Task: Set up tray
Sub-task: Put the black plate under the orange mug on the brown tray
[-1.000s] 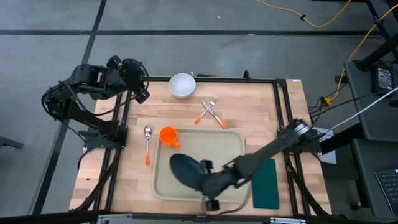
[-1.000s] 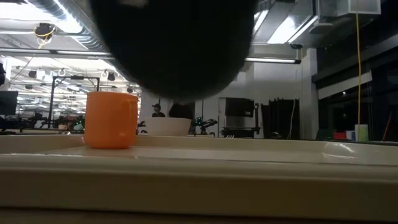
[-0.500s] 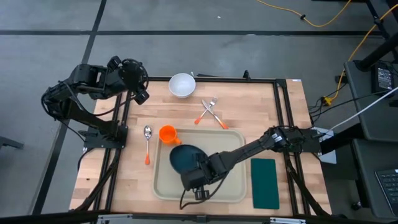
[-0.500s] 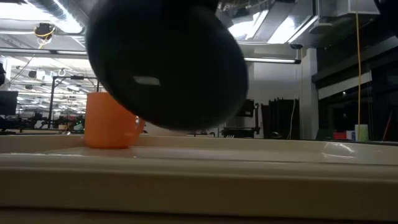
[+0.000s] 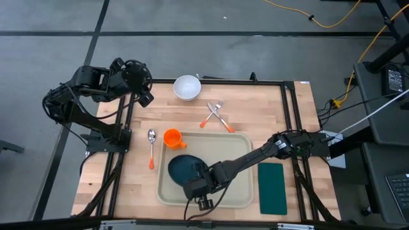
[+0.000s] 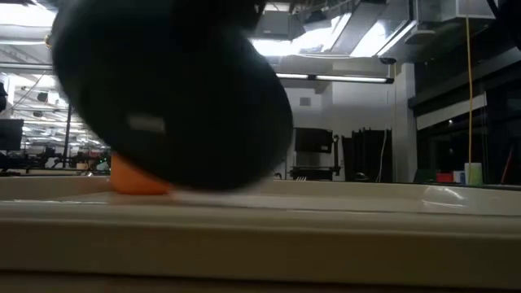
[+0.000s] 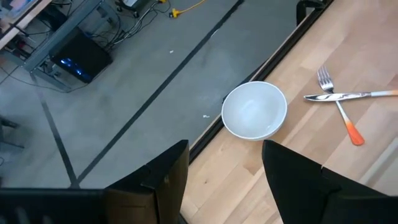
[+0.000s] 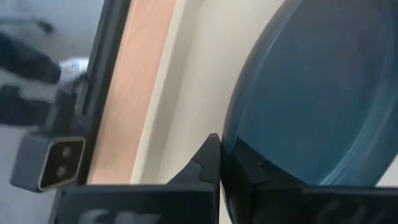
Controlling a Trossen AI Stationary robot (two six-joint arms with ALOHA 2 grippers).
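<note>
The beige tray lies on the near middle of the wooden table. A dark blue plate hangs tilted low over the tray's left half, with my right gripper shut on its near edge. In the low view the plate fills the upper left and hides most of the orange cup. That cup stands just inside the tray's far left corner. My left gripper waits open, high at the table's far left, to the left of the white bowl. My right gripper pinches the plate's rim at its near edge between the two fingers, one on the inner face and one on the underside. The fingers slant down from the near right. The plate is tilted over the tray; whether its lower edge touches the tray I cannot tell.
A spoon with an orange handle lies left of the tray. A crossed fork and knife lie beyond it, the white bowl at the far edge. A dark green napkin lies right of the tray.
My right gripper has gone down and toward the table's left edge, tipping steeper, and has carried the plate with it. The plate has sunk from well above the tray to low over its left half and now stands in front of the cup in the low view.
</note>
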